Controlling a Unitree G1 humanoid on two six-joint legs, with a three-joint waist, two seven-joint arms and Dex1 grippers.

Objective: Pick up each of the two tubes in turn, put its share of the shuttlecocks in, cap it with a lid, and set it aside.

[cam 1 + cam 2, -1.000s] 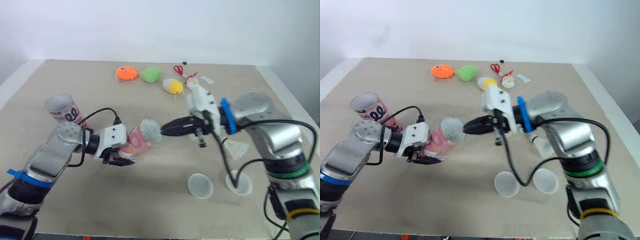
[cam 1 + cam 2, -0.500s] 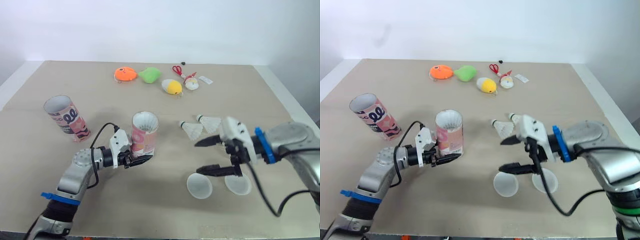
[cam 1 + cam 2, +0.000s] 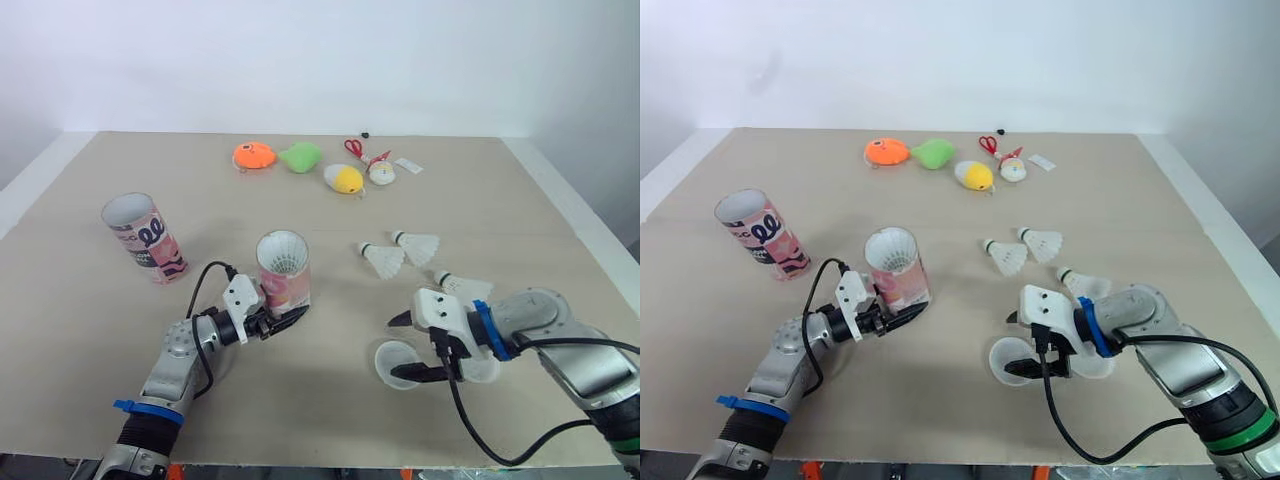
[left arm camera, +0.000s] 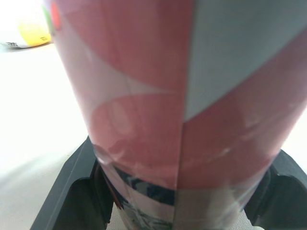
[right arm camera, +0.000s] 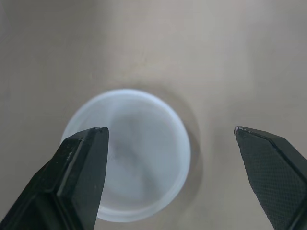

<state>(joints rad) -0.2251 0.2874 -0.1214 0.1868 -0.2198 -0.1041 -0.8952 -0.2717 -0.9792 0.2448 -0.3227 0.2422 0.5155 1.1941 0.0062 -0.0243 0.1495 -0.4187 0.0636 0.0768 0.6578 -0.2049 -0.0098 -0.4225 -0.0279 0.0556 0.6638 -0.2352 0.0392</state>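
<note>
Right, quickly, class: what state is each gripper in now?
Left gripper: closed on the upright pink tube.
Right gripper: open, empty, poised over a lid.

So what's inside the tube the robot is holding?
The tube in the left gripper shows the white feathers of a shuttlecock at its open mouth. Its wall hides everything deeper, so how many are inside cannot be seen.
</note>
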